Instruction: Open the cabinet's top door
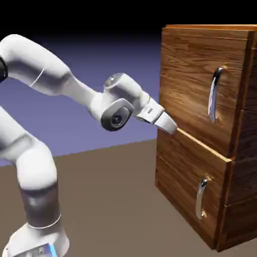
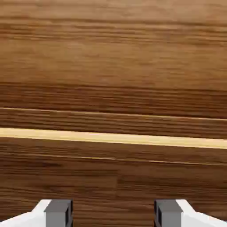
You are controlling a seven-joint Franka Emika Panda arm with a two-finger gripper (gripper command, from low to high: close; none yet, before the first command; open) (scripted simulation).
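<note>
Reaching toward the cabinet (image 1: 201,145) from the exterior view's left, my end effector (image 1: 168,125) angles downward, its tip close to the boundary between the two front panels. I have it released: the hand view shows its grey fingertips (image 2: 58,213) spread apart, nothing between them but wood grain behind. The top door (image 1: 196,85) sits above the lower panel (image 1: 188,183), upright and shut. Its long curved silver handle (image 1: 215,95) stands toward the exterior view's right, apart from my fingers. Below, the shorter panel carries a smaller curved handle (image 1: 202,198). In the hand view, a pale strip (image 2: 113,138) crosses the dark wood, tilted slightly.
</note>
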